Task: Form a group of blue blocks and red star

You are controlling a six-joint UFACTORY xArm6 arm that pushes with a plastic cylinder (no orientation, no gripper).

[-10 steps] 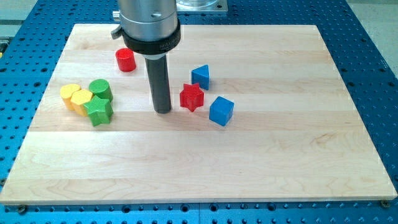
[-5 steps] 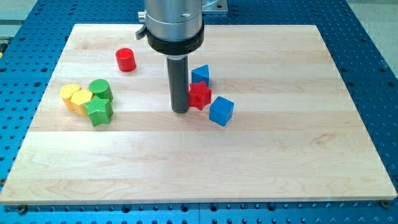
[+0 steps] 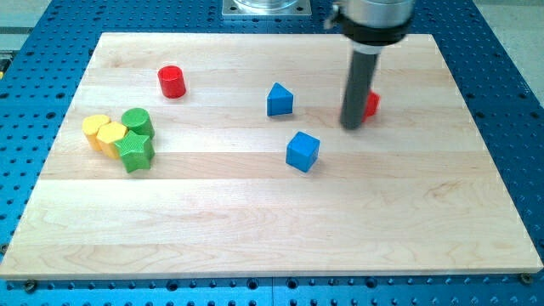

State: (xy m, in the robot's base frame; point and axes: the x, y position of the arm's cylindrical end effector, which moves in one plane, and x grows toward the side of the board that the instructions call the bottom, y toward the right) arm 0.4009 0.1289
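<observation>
My tip (image 3: pixel 351 126) touches the red star (image 3: pixel 371 104), mostly hidden behind the rod. No pincer exists. Further rightward pushing risks stranding it from the blue blocks (image 3: pixel 279 100) (image 3: pixel 303 151).

My tip (image 3: pixel 352 126) touching red star (image 3: pixel 371 104), blue blocks (image 3: pixel 303 151) at view's left

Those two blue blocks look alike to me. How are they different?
The blue cube is boxy and flat-topped; the blue triangular block rises to a peak. The blue cube sits nearer the view's bottom, the triangular block higher and slightly left. Both are the same blue and neither touches my tip.
</observation>
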